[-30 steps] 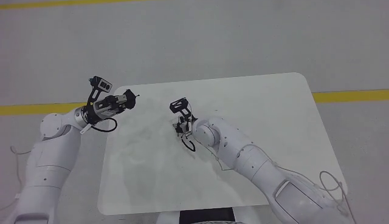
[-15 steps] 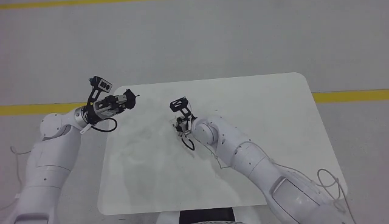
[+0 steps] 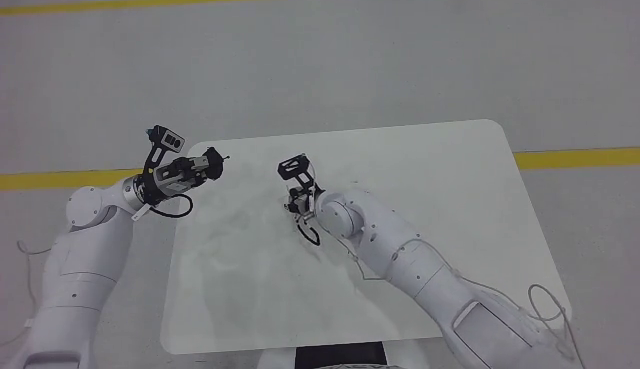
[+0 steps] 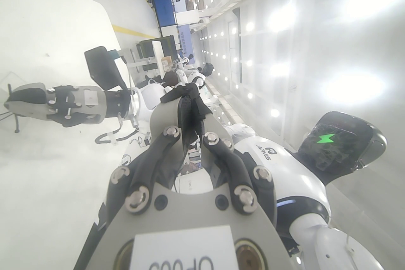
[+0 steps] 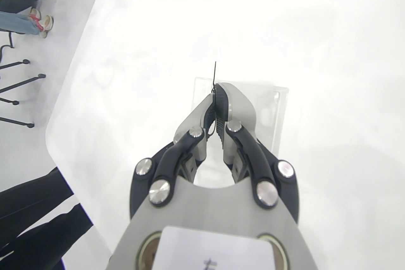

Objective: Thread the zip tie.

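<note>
Hands are being shown first from above. The left hand [image 3: 217, 159] is being held over the left edge of the bench [image 3: 450, 219], with its fingers pressed together. The right hand [image 3: 293, 207] is being held low over the bench, left of its middle and well apart from the left hand.

From the left wrist, the left hand [image 4: 188, 97] is being seen with its fingers brought together. Black material [image 4: 190, 102] is being bunched at their tips; what it is cannot be told. Farther off, the right hand [image 4: 11, 97] is being held just above the bench [image 4: 47, 15], and the zip tie [image 4: 16, 122] is being seen as a thin black line running out from its fingertips.

From the right wrist, the right hand [image 5: 216, 94] is being kept clamped on the zip tie [image 5: 215, 72]. The thin black strip is being gripped between the pads, with its tip projecting past the fingertips. A clear plastic plate [image 5: 278, 103] is being seen lying flat on the bench [image 5: 284, 15], directly beneath the hand.
</note>
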`<state>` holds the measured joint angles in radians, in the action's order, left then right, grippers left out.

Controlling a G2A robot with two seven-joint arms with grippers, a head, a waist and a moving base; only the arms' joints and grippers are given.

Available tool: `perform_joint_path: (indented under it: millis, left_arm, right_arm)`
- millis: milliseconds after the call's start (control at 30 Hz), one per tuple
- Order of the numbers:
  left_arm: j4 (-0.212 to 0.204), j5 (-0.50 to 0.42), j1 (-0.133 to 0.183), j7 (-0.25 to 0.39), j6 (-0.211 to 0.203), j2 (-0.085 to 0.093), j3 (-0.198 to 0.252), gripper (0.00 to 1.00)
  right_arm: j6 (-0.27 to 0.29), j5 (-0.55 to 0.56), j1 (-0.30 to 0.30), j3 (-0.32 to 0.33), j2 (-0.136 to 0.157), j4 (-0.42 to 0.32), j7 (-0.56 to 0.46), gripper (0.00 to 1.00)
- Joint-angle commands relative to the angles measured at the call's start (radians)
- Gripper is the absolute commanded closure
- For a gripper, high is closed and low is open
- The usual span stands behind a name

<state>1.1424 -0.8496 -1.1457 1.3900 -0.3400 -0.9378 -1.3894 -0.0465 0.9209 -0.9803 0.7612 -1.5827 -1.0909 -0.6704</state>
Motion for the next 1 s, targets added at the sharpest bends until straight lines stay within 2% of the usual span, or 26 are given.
perform_joint_path:
  millis: [0,233,367,400,800,967]
  left_arm:
    - [0.000,0.000,0.000,0.000,0.000,0.000,0.000,1.00]
    - [0.000,0.000,0.000,0.000,0.000,0.000,0.000,1.00]
    - [0.000,0.000,0.000,0.000,0.000,0.000,0.000,1.00]
    - [0.000,0.000,0.000,0.000,0.000,0.000,0.000,1.00]
    - [0.000,0.000,0.000,0.000,0.000,0.000,0.000,1.00]
    - [0.000,0.000,0.000,0.000,0.000,0.000,0.000,1.00]
  right_arm:
    - [-0.008,0.011,-0.023,0.021,0.011,-0.054,-0.026,1.00]
    - [0.009,0.004,-0.120,0.110,0.050,-0.245,-0.106,1.00]
    - [0.073,-0.100,-0.167,0.172,0.065,-0.323,-0.132,1.00]
    - [0.089,-0.124,-0.174,0.185,0.068,-0.334,-0.137,1.00]
    - [0.089,-0.126,-0.176,0.185,0.068,-0.334,-0.133,1.00]
    - [-0.004,-0.221,-0.135,0.199,0.059,-0.378,-0.142,1.00]
